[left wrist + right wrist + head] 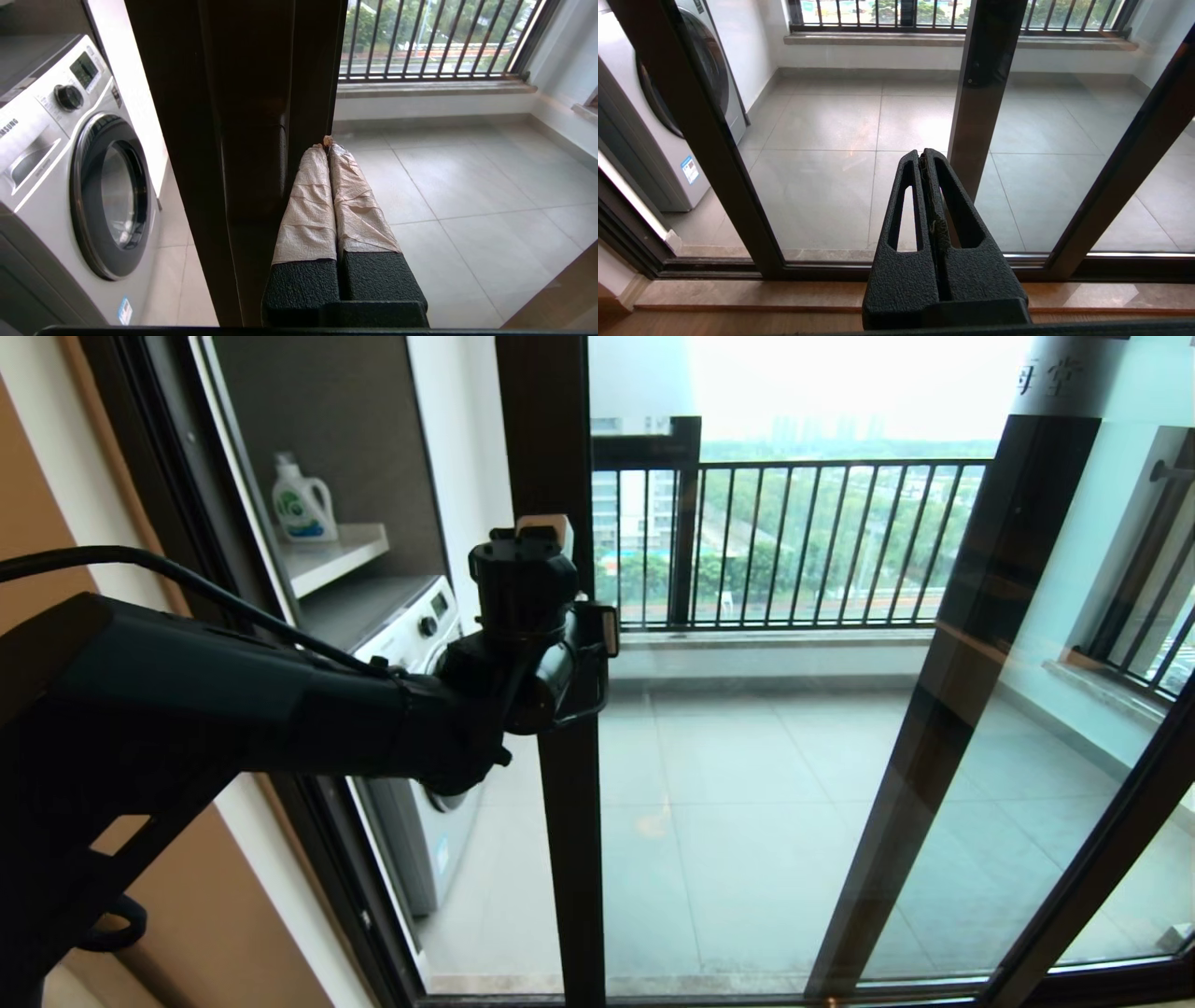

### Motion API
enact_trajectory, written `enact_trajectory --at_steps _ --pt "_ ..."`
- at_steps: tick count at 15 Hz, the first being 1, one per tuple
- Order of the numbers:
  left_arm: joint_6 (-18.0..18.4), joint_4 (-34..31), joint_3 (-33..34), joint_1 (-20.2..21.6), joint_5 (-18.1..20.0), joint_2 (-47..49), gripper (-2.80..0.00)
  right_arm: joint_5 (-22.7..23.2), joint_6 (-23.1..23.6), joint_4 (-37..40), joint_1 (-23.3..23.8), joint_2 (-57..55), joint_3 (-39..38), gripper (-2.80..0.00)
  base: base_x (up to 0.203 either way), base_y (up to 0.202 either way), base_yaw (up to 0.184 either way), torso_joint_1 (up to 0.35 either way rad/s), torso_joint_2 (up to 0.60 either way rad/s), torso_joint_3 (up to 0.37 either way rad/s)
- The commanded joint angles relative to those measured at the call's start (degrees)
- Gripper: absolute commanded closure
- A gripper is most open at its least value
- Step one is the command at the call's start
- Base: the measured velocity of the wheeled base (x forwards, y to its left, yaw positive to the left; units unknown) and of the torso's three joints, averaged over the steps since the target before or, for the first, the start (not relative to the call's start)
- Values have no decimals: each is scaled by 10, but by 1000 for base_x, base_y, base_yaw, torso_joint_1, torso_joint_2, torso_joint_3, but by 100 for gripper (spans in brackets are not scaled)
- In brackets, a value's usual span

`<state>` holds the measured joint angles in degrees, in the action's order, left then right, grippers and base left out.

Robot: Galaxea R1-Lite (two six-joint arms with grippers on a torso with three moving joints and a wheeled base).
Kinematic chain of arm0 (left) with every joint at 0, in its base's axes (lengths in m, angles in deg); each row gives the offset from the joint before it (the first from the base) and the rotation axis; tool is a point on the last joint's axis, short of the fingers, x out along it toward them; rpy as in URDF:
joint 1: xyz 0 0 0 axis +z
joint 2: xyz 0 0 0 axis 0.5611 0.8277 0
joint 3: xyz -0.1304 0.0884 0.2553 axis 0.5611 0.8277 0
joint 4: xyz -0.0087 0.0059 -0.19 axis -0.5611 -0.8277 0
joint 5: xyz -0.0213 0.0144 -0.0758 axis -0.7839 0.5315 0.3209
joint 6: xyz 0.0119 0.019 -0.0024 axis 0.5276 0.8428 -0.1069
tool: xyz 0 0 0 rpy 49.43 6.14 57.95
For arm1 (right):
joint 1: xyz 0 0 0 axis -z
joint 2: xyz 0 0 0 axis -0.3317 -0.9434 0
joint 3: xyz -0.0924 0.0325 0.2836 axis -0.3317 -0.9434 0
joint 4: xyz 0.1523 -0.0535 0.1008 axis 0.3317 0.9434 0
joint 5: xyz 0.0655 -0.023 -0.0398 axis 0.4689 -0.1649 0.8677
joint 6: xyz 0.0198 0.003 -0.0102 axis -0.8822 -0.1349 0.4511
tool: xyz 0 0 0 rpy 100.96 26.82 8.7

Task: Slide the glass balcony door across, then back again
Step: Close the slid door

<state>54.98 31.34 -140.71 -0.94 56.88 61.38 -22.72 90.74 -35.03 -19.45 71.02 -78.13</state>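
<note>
**Taped fingers pressed to the door frame**

The tall dark-framed glass balcony door (747,756) stands partly slid across, a gap left beside the white washing machine (70,163). The left gripper (327,142), fingers together and empty, touches its upright. The right gripper (924,156) hangs closed, low before the glass.

This was a home, a high-rise flat seen at the threshold of its balcony; a front-loading washing machine (70,168) stood in a recess at the balcony's left end, with a bottle of laundry detergent (302,502) on a white shelf (341,555) above it; pale grey floor tiles (467,186) ran out to a dark barred railing (822,541), beyond which lay treetops and distant towers under a hazy sky; the glass balcony door (560,859), dark-framed and full height, closed off the room; indoors, a wooden floor (738,322) met the door's track.
</note>
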Motion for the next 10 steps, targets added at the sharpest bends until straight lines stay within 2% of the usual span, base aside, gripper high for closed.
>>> enact_trajectory --at_steps 1,10 --pt "0 9 25 12 -1 -16 0 0 0 0 0 -1 0 0 0 0 0 0 0 0" --pt "1 18 62 46 2 -24 0 0 0 0 0 0 0 0 0 0 0 0 0 0"
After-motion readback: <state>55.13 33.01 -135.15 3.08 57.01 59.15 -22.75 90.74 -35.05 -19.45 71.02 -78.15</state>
